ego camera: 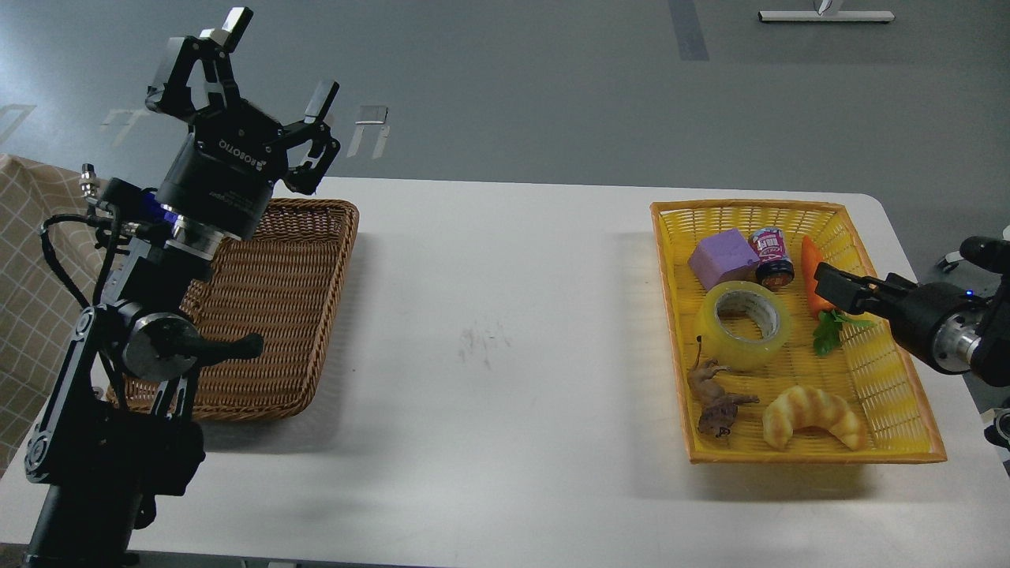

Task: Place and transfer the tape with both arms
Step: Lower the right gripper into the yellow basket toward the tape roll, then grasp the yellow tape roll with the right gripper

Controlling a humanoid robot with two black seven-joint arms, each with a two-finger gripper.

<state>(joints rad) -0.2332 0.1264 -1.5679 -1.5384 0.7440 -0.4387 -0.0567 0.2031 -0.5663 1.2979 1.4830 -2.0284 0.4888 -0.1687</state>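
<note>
Left black claw (272, 67) raised, fingers apart; right black claw (828, 285), state unclear, above yellow plastic basket (892, 379) holding one translucent yellowish tape roll (743, 325) among six items.

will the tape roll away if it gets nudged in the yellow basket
Probably not: the tape lies flat on its side, core opening up. Its glossy film may be slippery to pinch. The purple cube and toy animal close by would likely stop a slide.

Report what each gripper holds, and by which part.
Nothing is held. The left gripper is open and raised; the right gripper carries nothing. The translucent yellowish tape roll lies in the yellow basket.
</note>
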